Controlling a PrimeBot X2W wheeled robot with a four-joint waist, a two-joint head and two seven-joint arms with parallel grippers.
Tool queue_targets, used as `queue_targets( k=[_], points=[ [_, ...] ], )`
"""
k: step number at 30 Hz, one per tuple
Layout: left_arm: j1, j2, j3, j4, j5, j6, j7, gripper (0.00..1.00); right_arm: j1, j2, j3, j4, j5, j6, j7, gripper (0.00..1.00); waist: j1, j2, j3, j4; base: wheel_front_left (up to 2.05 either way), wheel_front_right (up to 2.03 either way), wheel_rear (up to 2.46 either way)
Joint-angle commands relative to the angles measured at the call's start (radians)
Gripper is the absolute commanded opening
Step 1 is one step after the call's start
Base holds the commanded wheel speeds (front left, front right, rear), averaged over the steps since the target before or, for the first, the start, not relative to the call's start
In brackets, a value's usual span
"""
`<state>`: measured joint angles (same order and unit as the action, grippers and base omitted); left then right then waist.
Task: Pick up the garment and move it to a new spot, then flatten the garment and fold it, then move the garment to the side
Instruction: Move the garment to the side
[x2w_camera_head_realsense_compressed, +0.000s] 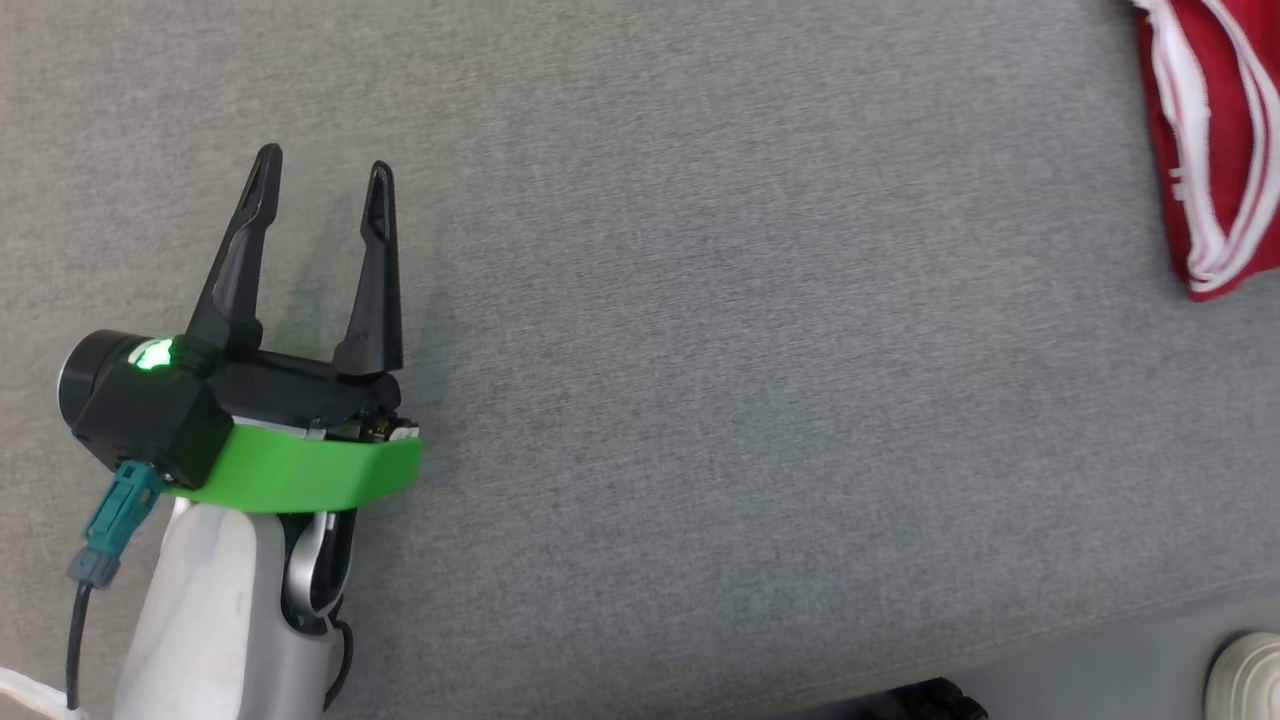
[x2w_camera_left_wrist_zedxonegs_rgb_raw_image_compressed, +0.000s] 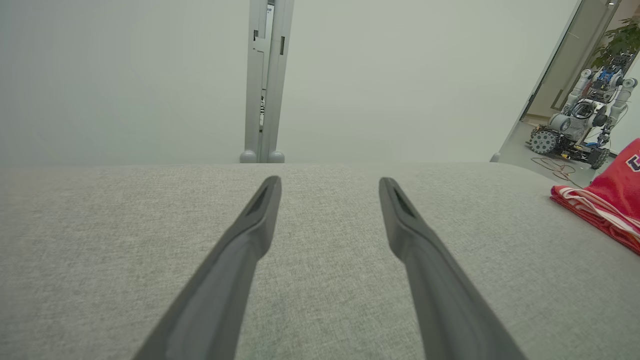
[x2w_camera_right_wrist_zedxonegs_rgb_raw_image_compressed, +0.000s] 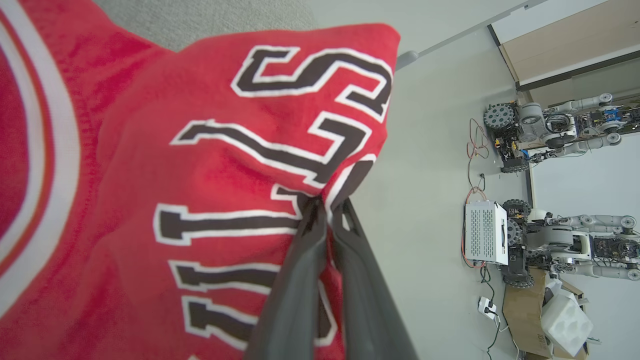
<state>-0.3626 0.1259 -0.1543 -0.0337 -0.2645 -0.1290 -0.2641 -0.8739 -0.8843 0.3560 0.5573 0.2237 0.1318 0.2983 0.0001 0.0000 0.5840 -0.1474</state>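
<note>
The garment (x2w_camera_head_realsense_compressed: 1215, 140) is a red jersey with white trim and dark lettering, lying at the far right edge of the grey padded surface (x2w_camera_head_realsense_compressed: 750, 350). It also appears at the right edge of the left wrist view as the garment (x2w_camera_left_wrist_zedxonegs_rgb_raw_image_compressed: 607, 200). In the right wrist view my right gripper (x2w_camera_right_wrist_zedxonegs_rgb_raw_image_compressed: 327, 209) is shut on an edge of the garment (x2w_camera_right_wrist_zedxonegs_rgb_raw_image_compressed: 200, 165), with the cloth pinched between the fingertips. My left gripper (x2w_camera_head_realsense_compressed: 325, 175) hovers over the left side of the surface, far from the jersey, jaws open and empty; the same left gripper (x2w_camera_left_wrist_zedxonegs_rgb_raw_image_compressed: 330, 186) points across bare grey fabric.
The surface's front edge runs along the lower right of the head view, with a white round object (x2w_camera_head_realsense_compressed: 1250, 675) below it. A grey post (x2w_camera_left_wrist_zedxonegs_rgb_raw_image_compressed: 264, 80) stands behind the far edge. Other robots (x2w_camera_right_wrist_zedxonegs_rgb_raw_image_compressed: 555, 125) and cables sit on the floor beyond.
</note>
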Motion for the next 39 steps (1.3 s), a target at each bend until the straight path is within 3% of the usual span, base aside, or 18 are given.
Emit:
queue_targets(
  k=[1,2,3,4,10,19,25,30,35,39],
  points=[
    [-0.016,0.006,0.006,-0.004,-0.005,-0.002,0.0,1.0,0.009,0.01,-0.019,0.012,-0.022,-0.002,-0.014,0.0,-0.0001,0.0,0.026,0.031,0.0,0.0,0.0],
    [-0.015,0.006,0.007,-0.004,-0.003,-0.002,0.0,1.0,0.01,0.012,-0.032,0.023,-0.033,-0.002,-0.018,0.15,-0.0001,0.0,0.027,0.034,0.0,0.0,0.0],
    [-0.014,0.006,0.009,-0.005,-0.002,-0.002,0.0,1.0,0.012,0.019,-0.049,0.036,-0.047,-0.002,-0.02,0.8,-0.0001,0.0,0.027,0.036,0.0,0.0,0.0],
    [-0.012,0.005,0.01,-0.006,-0.002,-0.002,0.0,1.0,0.015,0.028,-0.06,0.041,-0.06,-0.002,-0.023,1.0,-0.0001,0.0,0.025,0.038,0.0,0.0,0.0],
    [0.017,-0.009,0.024,0.014,-0.009,-0.002,0.0,1.0,0.051,0.084,-0.135,0.073,-0.115,-0.002,-0.062,1.0,-0.0001,0.0,-0.04,0.043,0.0,0.0,0.0],
    [0.108,-0.037,0.048,0.065,-0.015,-0.002,0.0,1.0,0.166,0.198,-0.225,0.04,-0.118,-0.002,-0.195,1.0,-0.0001,0.0,-0.24,0.052,0.0,0.0,0.0],
    [0.197,-0.054,0.083,0.096,-0.017,-0.002,0.0,1.0,0.297,0.309,-0.302,-0.096,-0.074,-0.002,-0.28,1.0,-0.0001,0.0,-0.374,0.058,0.0,0.0,0.0],
    [0.263,-0.063,0.121,0.125,0.002,-0.002,0.0,1.0,0.451,0.468,-0.4,-0.263,0.024,-0.002,-0.344,1.0,-0.0001,0.0,-0.457,0.066,0.0,0.0,0.0],
    [0.299,-0.067,0.141,0.153,-0.005,-0.002,0.0,1.0,0.591,0.565,-0.409,-0.391,0.053,-0.002,-0.39,1.0,-0.0001,0.0,-0.499,0.081,0.0,0.0,0.0],
    [0.315,-0.071,0.152,0.182,-0.011,-0.002,0.0,1.0,0.672,0.616,-0.392,-0.408,0.064,-0.002,-0.443,1.0,-0.0001,0.0,-0.521,0.099,0.0,0.0,0.0]
  ],
)
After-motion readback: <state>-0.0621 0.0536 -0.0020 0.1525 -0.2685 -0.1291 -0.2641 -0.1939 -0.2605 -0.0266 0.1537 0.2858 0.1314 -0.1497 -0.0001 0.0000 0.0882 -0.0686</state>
